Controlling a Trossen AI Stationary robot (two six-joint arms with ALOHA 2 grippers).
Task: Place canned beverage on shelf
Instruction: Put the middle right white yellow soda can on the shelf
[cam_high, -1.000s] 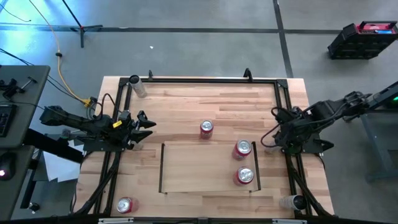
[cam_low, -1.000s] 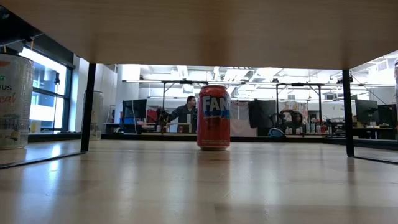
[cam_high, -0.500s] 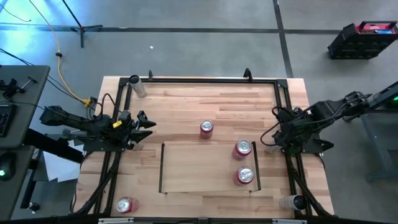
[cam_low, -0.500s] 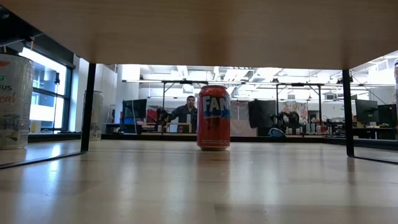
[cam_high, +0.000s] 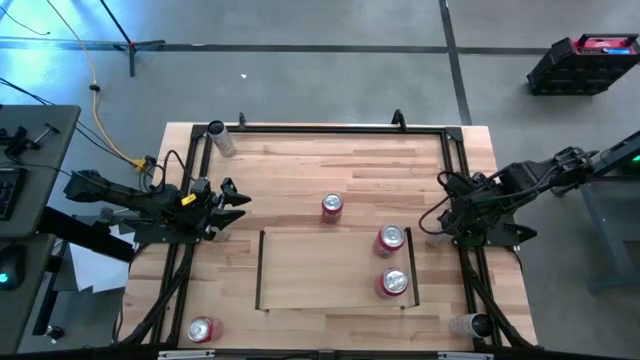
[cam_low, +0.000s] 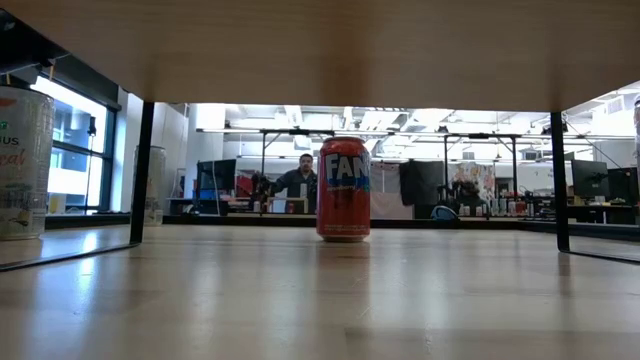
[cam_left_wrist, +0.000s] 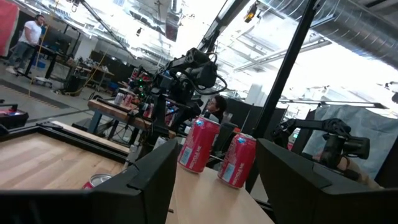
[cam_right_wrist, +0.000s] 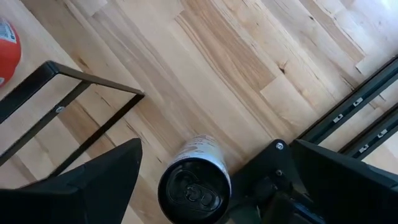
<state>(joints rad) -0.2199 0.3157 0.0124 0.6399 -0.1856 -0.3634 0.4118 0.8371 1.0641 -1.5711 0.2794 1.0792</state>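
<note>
Shelf (cam_high: 320, 268): two red cans (cam_high: 390, 239) along right rail, left side bare | both tools open, unmoved.

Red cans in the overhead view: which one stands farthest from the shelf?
The red can at the table's near-left corner. Two others stand on the shelf; a fourth sits just beyond its far edge.
</note>
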